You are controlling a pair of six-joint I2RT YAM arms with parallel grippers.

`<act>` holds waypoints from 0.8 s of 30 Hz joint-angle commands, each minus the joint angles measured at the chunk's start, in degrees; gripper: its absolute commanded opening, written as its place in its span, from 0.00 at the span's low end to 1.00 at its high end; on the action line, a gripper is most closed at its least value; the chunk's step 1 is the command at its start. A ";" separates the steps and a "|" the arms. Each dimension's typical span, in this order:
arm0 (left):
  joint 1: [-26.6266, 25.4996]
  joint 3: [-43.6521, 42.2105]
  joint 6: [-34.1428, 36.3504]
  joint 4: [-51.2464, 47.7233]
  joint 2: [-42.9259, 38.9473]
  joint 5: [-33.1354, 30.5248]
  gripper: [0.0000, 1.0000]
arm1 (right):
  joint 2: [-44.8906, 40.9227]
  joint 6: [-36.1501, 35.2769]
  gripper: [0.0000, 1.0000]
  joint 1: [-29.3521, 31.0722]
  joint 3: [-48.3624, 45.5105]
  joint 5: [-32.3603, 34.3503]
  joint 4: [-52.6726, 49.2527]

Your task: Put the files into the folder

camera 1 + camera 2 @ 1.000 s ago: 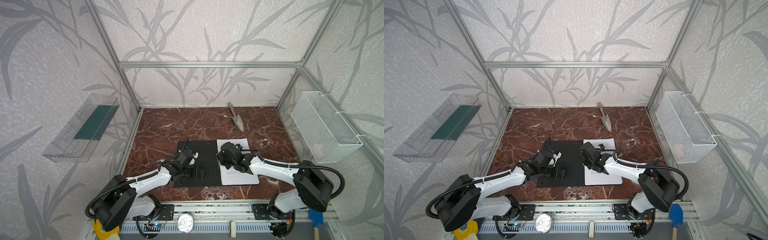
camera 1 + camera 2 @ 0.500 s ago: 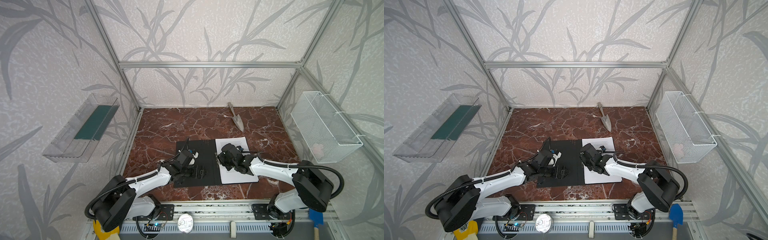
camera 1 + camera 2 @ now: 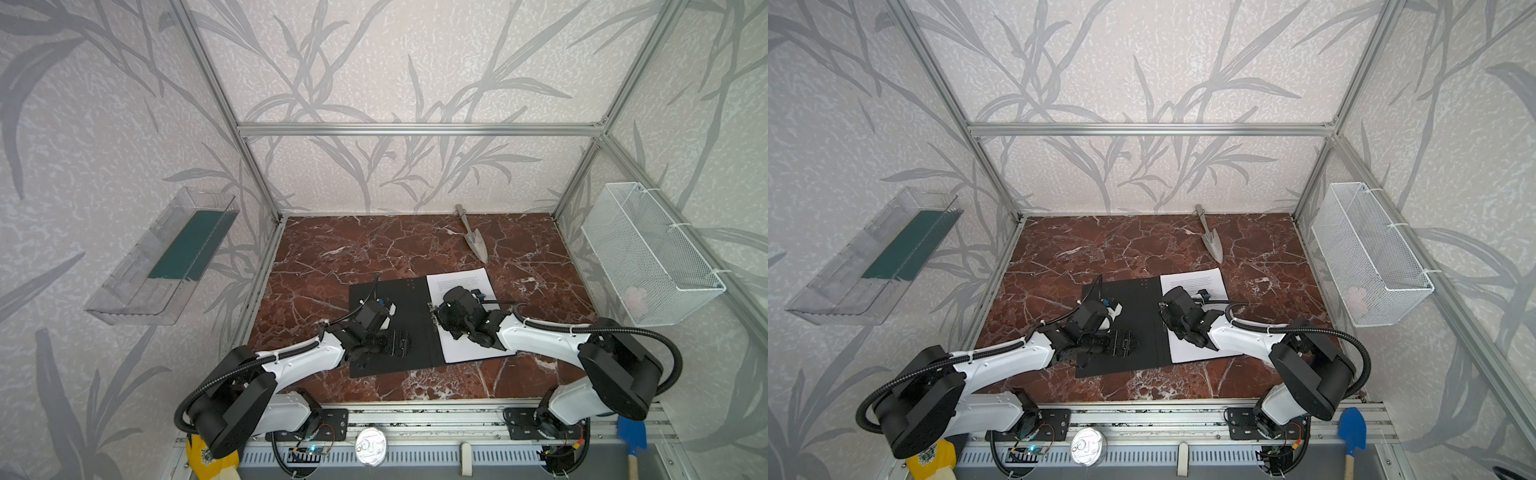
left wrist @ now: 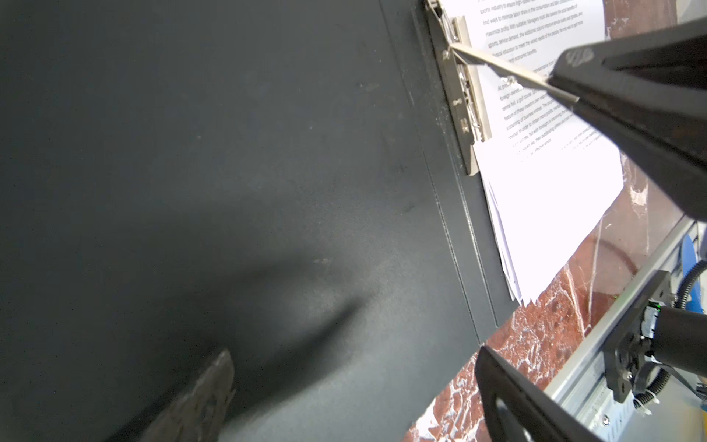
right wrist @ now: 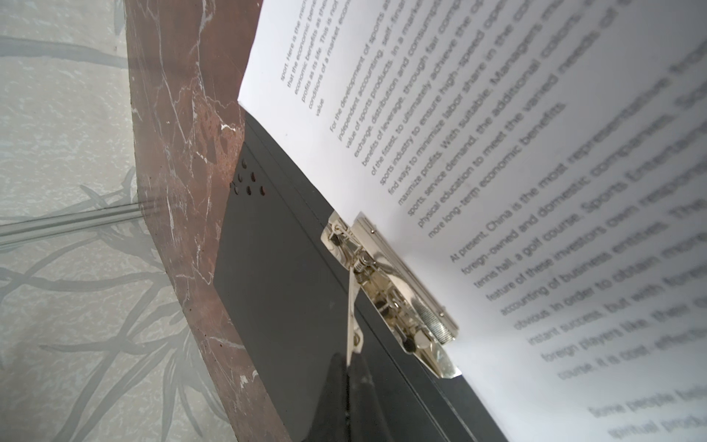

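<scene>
Folder (image 3: 409,301) is lying flat and wide open on the marble table (image 3: 332,249), near the front edge, in both top views. The files (image 3: 465,279) are sitting on its right half as a white stack with printed text up. Their spine-side edge runs right up to the metal clip (image 5: 398,298), and the near corners fan out a little in the left wrist view, so it's clearly several sheets. The right gripper (image 5: 347,369) is clamped tight on the tip of the clip's thin lever (image 5: 351,306), which sticks up and away from the clip body instead of lying flat. The left gripper (image 3: 395,345) is spread wide with nothing in it, sitting low over the folder's bare left flap. Honestly I can't tell if it's actually pressing on the flap or just above it. Other stuff around: a metal trowel (image 3: 473,243) lies well behind the folder near the back wall, a white wire basket (image 3: 652,257) hangs on the right wall, and a clear tray (image 3: 137,291) on the left wall has a green pad (image 3: 187,245) in it.
</scene>
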 commanded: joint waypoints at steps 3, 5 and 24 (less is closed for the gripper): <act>0.06 -0.26 -0.90 -3.19 1.28 -4.51 0.99 | 1.05 -3.64 0.00 0.19 -6.70 0.92 3.11; 0.02 0.03 -0.82 -3.65 1.88 -5.42 0.99 | 1.99 -3.59 0.00 0.21 -9.55 0.89 6.16; 0.21 2.03 -2.92 -6.42 7.72 -11.08 0.99 | 10.99 -2.48 0.00 0.56 -20.16 4.70 10.82</act>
